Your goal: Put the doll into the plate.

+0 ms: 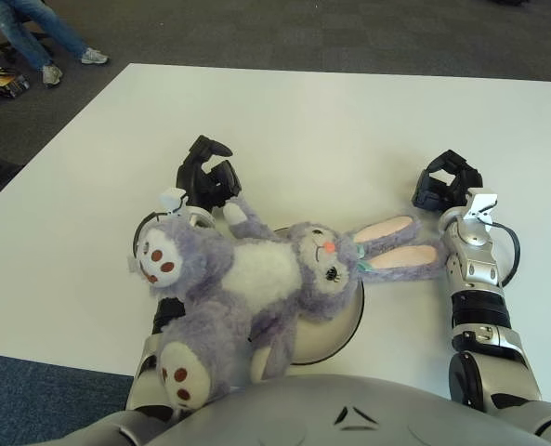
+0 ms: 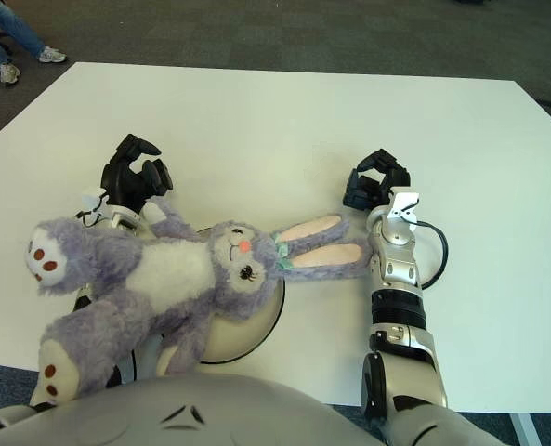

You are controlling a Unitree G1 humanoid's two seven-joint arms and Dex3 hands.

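Doll sprawled face-up over plate on table in left eye view, legs overhanging toward 8 o'clock. We see left hand at doll's 11 o'clock, fingers curled, gripping nothing.

Right eye view: right hand at 1 o'clock off ears (curled, empty).

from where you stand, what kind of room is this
Probably an office or lab space: grey carpet tiles cover the floor around a large white table, and a seated person's legs in jeans and sneakers show at the far left corner.
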